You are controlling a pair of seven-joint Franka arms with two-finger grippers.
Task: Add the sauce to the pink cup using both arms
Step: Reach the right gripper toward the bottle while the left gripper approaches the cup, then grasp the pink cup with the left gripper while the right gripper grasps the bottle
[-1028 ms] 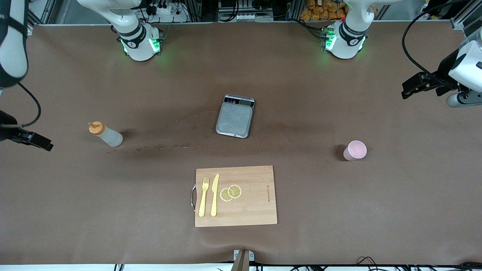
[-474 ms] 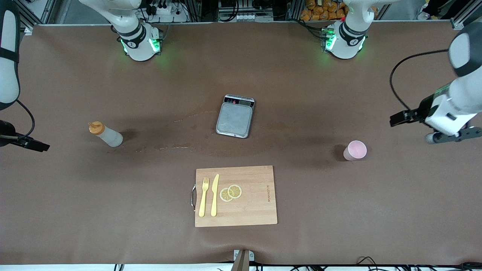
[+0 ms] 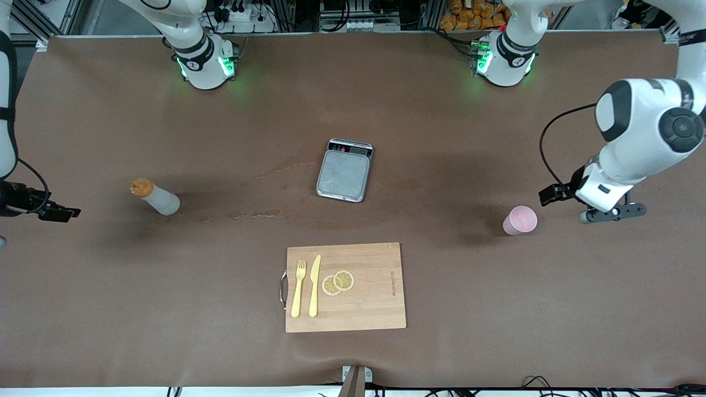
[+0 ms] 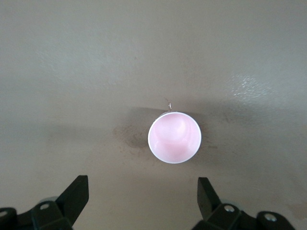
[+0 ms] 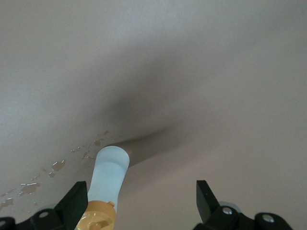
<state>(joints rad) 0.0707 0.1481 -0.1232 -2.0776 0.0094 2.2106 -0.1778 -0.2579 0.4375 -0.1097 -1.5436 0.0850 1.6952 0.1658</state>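
Note:
The sauce bottle (image 3: 156, 198), whitish with an orange cap, stands toward the right arm's end of the table. In the right wrist view the bottle (image 5: 111, 172) sits close beside one fingertip (image 5: 76, 201). My right gripper (image 3: 60, 212) is open and empty, beside the bottle at the table's edge; it also shows in its own view (image 5: 141, 203). The pink cup (image 3: 519, 220) stands upright toward the left arm's end. My left gripper (image 3: 593, 207) is open and empty over the table just beside the cup. In the left wrist view the cup (image 4: 174, 137) lies ahead of the open gripper (image 4: 142, 201).
A grey scale (image 3: 344, 171) sits at the table's middle. Nearer the front camera lies a wooden cutting board (image 3: 369, 303) with a yellow fork (image 3: 298, 288), a knife (image 3: 315, 285) and lemon slices (image 3: 338, 282). Wet stains (image 3: 253, 215) mark the table between bottle and scale.
The left arm has swung down and in toward the pink cup. The right gripper has edged slightly toward the sauce bottle. Bottle and cup have not moved.

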